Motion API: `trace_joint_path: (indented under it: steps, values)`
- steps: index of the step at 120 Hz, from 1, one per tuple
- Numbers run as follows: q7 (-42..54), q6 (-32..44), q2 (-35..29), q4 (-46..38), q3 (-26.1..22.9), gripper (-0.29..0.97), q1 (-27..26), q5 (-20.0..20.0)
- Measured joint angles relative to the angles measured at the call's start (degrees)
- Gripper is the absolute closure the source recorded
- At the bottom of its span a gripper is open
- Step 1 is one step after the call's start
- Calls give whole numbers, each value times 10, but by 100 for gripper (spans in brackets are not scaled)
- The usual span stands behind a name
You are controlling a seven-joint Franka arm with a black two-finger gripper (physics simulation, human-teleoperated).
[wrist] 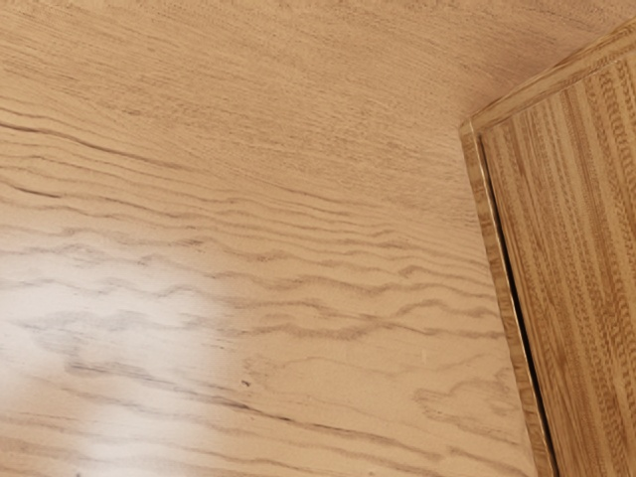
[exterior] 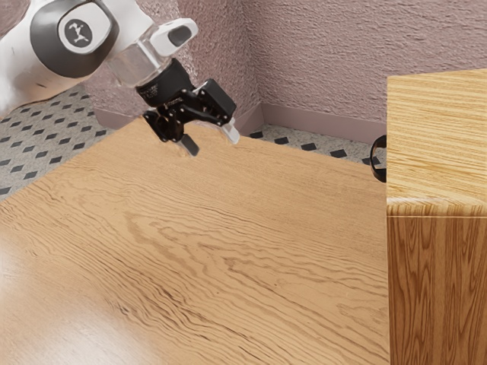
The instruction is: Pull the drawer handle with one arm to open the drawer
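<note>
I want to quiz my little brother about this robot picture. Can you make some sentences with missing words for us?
1. The gripper is not shut but ___.
2. The drawer handle on the cabinet is coloured ___.
3. The table and the cabinet both look made of ___.
4. In the exterior view, the drawer handle is on the gripper's ___ side.

Missing words: open; black; wood; right

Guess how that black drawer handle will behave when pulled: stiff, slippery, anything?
The handle looks like a thin rigid black loop, probably stiff. Finish looks smooth, so possibly slippery. The cabinet looks bulky, so unlikely to tip.
</note>
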Motion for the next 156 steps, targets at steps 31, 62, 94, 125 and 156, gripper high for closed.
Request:
trace_joint_path:
  steps: [31,62,94,125,156]
  values:
    - [-41,76,2,-3,2,0,3,-52]
    - [-63,136,7,-33,1,0,8,-87]
    - [-74,164,18,-41,3,0,-46,-93]
    - [-81,191,18,-62,3,0,-51,-94]
    - [-86,213,10,-80,3,0,-74,-95]
